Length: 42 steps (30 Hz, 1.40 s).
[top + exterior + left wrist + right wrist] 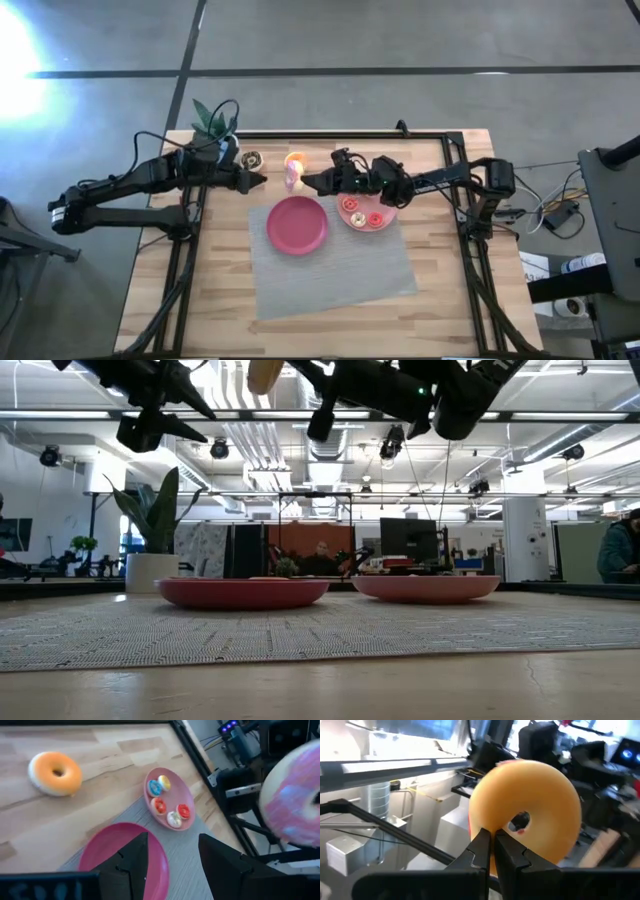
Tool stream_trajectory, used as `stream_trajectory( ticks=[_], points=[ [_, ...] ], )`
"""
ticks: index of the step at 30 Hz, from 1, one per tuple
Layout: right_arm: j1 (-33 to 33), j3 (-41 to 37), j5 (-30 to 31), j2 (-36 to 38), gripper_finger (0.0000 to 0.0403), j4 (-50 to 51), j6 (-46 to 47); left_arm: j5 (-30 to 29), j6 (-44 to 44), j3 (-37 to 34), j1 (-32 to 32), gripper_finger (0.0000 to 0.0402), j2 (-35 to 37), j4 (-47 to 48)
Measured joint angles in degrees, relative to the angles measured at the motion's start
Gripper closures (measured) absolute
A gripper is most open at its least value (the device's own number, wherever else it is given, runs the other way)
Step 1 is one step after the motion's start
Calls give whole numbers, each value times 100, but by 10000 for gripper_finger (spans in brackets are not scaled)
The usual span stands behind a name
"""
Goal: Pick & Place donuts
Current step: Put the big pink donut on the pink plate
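Note:
My right gripper (306, 183) (493, 845) is shut on a large donut (293, 179) (530, 805) with pink icing and a tan underside, held in the air above the far edge of the magenta plate (297, 225). My left gripper (262, 181) (172, 837) hovers open just left of it and touches nothing. An orange donut (296, 158) (55, 772) and a dark brown one (252, 158) lie flat on the wood beyond. Several tiny donuts (169, 802) lie in the pink plate (385, 222). My right gripper pinches the donut's ring (487, 822) between its two fingers, at the rim on the gripper's side. The fingers come level from the table's right. The donut is lifted clear and stands on edge, its iced face (295, 795) turned toward my left gripper.
Both plates sit on a grey mat (330, 270). A potted green plant (212, 118) (150, 520) stands at the table's far left corner. A black frame (345, 135) runs along the far and side edges. Bare mat and wood lie toward the near edge.

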<state>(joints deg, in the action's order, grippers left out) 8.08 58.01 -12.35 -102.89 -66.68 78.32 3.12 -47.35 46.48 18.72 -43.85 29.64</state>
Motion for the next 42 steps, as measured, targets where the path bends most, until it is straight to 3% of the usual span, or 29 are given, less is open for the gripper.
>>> stream_trajectory(
  ticks=[11, 19, 28, 33, 42],
  points=[
    [2, 97, 11, 2, 394, 27, -225, 74, -708, -144, -9, 255, -372, -79],
    [2, -76, 10, 0, 394, -1, -90, 94, -654, -146, -11, 255, -195, -2025],
    [17, -78, -147, 43, 394, -255, -136, 607, -704, -169, 99, 255, -372, -2810],
    [42, -79, -174, 50, 394, -265, -116, 1440, -847, -183, 186, 255, -719, -3664],
    [44, -82, -248, 184, 394, -320, -251, 1549, -587, -181, 222, 255, -920, -3700]
  ],
)
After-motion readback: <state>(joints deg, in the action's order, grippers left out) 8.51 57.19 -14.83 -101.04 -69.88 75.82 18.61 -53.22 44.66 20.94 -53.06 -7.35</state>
